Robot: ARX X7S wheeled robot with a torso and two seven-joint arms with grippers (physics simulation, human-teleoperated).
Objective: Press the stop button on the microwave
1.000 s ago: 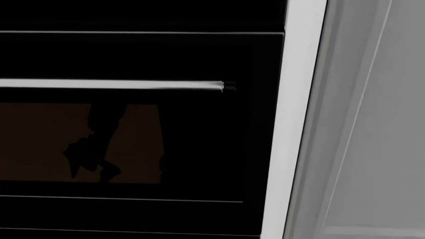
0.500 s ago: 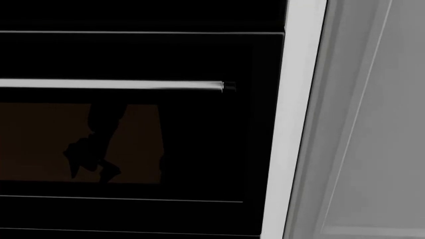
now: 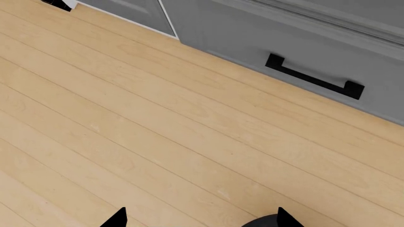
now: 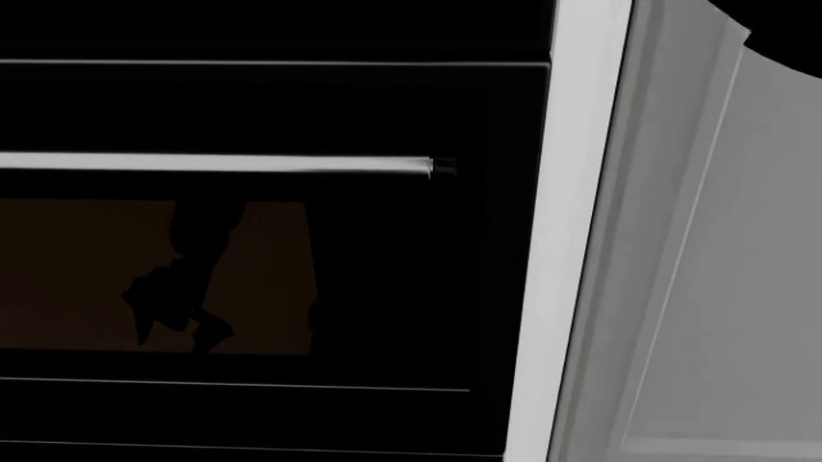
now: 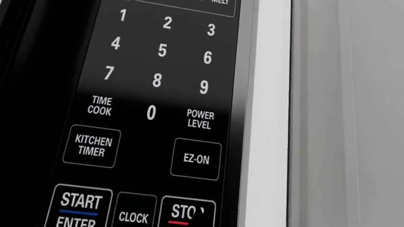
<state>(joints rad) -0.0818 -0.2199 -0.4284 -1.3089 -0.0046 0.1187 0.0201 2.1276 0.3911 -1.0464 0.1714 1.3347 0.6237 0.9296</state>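
Note:
The microwave's black keypad [image 5: 161,80] fills the right wrist view at very close range. The stop button [image 5: 187,213], white letters over a red bar, sits at the picture's lower edge beside CLOCK [image 5: 134,216] and START [image 5: 81,204]. A small dark shape covers part of its last letter; I cannot tell whether it is a fingertip. The right gripper's jaws do not show clearly. My left gripper [image 3: 200,220] is open and empty, hanging over the wooden floor [image 3: 158,142], far from the microwave.
The head view shows a black oven door [image 4: 257,289] with a silver bar handle [image 4: 218,165], a white trim strip [image 4: 572,231] and a grey cabinet side [image 4: 719,289]. A grey drawer with a black handle [image 3: 313,77] stands by the floor.
A dark rounded shape has come into the head view's top right corner, over the grey cabinet. The oven door and handle have not moved.

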